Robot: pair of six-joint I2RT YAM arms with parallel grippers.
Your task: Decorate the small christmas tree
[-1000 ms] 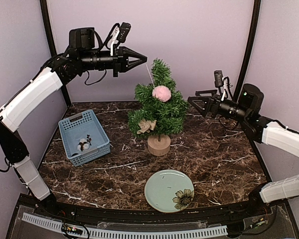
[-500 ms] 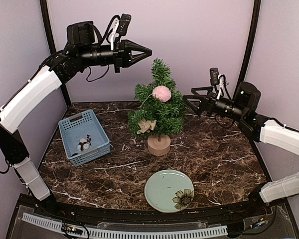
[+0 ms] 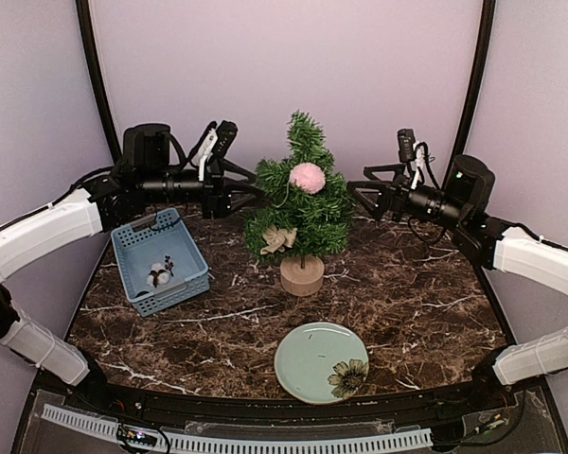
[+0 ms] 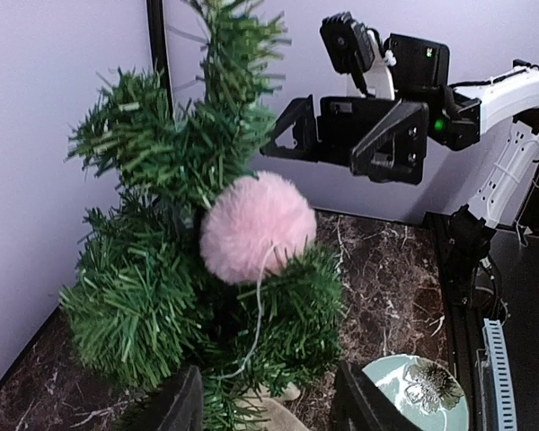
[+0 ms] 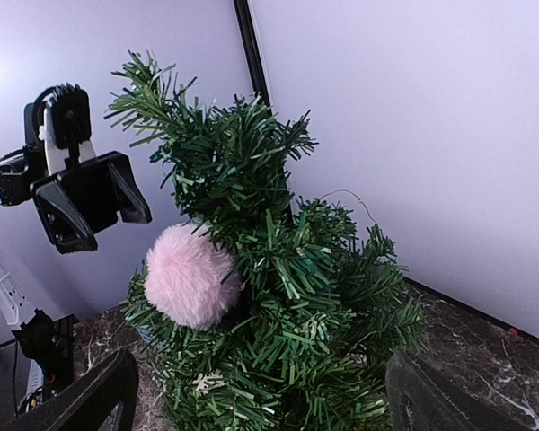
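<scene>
The small christmas tree (image 3: 303, 203) stands mid-tabletop (image 3: 407, 293), a pink pompom (image 3: 307, 177) hung near its top. Your left hand (image 3: 251, 194), just beside the branches, is partly open and empty. Your right hand (image 3: 357, 196) gapes wide, also empty. Draw the left straight out, clear of the thread (image 4: 259, 305), before heading to the basket (image 3: 133, 248).

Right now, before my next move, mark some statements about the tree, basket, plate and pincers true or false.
1. The pink pom-pom hangs on the tree. True.
2. The right pincer grips a branch. False: it is open, facing the tree, holding nothing.
3. The blue basket holds one small ornament. True.
4. The plate sits behind the tree. False: it lies in front of it.
5. The left pincer holds the pom-pom. False: it is open and holds nothing.
</scene>
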